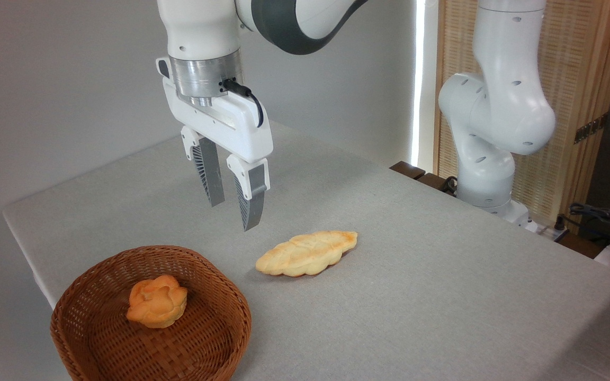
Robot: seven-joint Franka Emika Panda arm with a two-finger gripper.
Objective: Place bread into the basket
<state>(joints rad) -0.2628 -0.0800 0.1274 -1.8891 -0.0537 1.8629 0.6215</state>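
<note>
Since the bread (306,253) lies flat on the table (442,296) right of the basket (215,344), I'd lower my empty, fully open tool (231,214) across its narrow middle.

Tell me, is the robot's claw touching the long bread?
Apart. The camera view shows the gripper hanging open in the air, with bare table between its fingertips and the bread lying flat below it.
</note>
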